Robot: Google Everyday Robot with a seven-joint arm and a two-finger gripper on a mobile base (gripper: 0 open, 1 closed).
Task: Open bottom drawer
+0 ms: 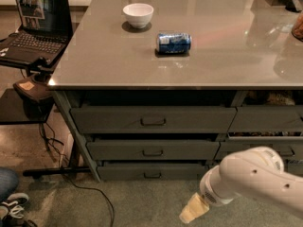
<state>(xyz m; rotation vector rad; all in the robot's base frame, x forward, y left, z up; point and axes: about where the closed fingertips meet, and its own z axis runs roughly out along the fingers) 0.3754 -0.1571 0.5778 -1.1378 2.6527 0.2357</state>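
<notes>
The bottom drawer [152, 171] is the slimmest dark grey front at the foot of the wide left stack, with a small dark loop handle [152, 175] at its centre. It sits about flush with the fronts above it. My gripper [191, 213] is at the end of the white arm [255, 178], low over the floor, to the right of and below the handle and apart from it. Its tip shows as one cream-coloured shape.
Two taller grey drawers [152, 119] stand above the bottom one, and another stack [267, 119] is to the right. On the grey tabletop [94, 65] are a white bowl [138, 14] and a blue can lying on its side [173, 42]. A laptop [33, 22] on a stand, cables and a person's shoe [9, 207] are at the left.
</notes>
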